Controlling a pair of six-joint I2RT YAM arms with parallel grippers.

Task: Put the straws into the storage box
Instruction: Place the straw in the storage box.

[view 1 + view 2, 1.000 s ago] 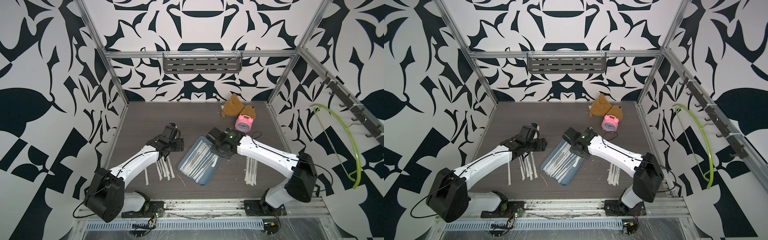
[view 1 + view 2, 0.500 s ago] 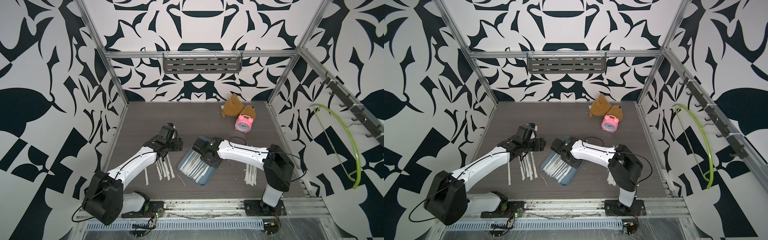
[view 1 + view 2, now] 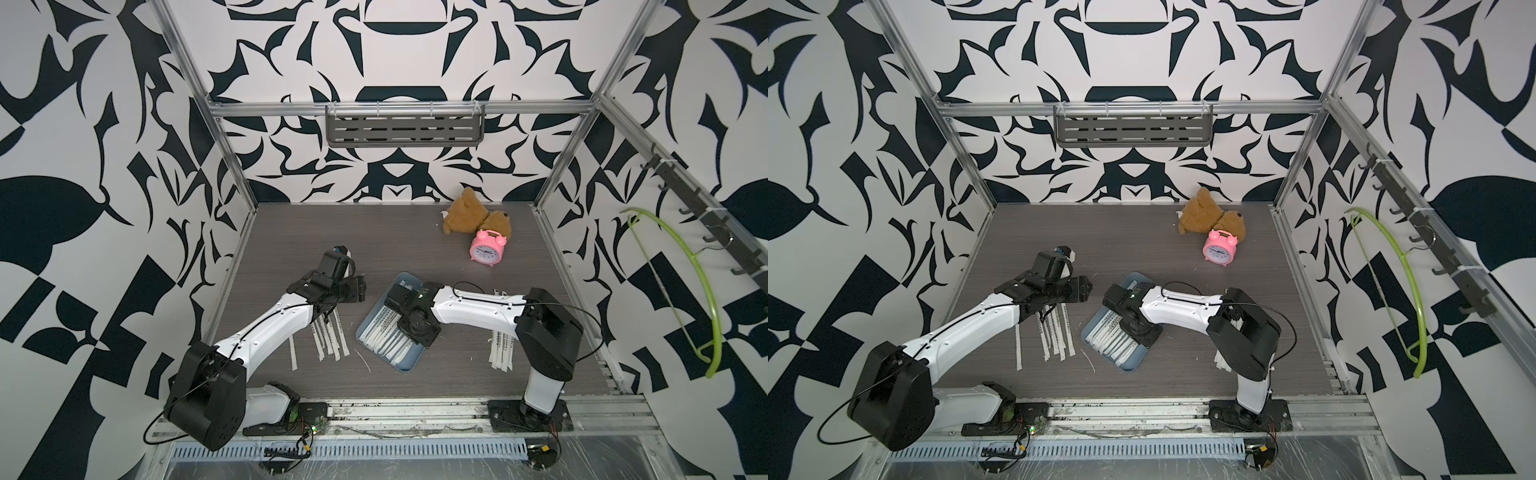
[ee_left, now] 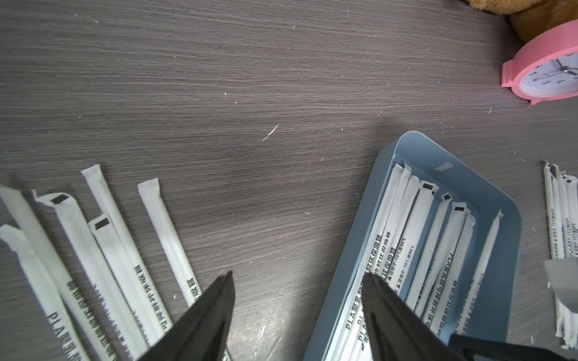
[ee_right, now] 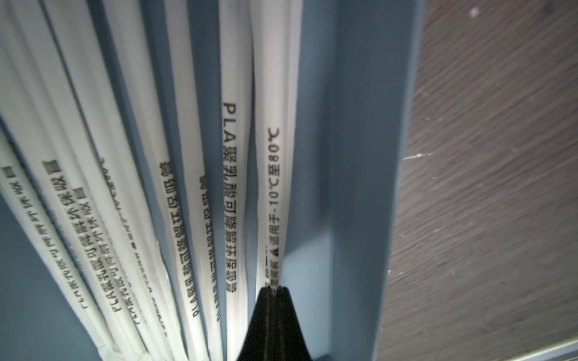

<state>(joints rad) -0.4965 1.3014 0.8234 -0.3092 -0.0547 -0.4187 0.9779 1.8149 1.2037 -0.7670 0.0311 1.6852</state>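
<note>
My left fingers stand wide apart and empty, above the surface between loose straws and the tray; my right fingers are pressed together inside the tray, tips against a straw beside its wall; left arm stretched forward, right arm folded across, wrist down.

A: How many white paper-wrapped straws?
B: Six beside the left gripper; about eight under the right gripper; an uncountable bundle beyond it.
A: Otherwise?
B: One blue-grey plastic tray, one pink round alarm clock, one brown plush bear.
</note>
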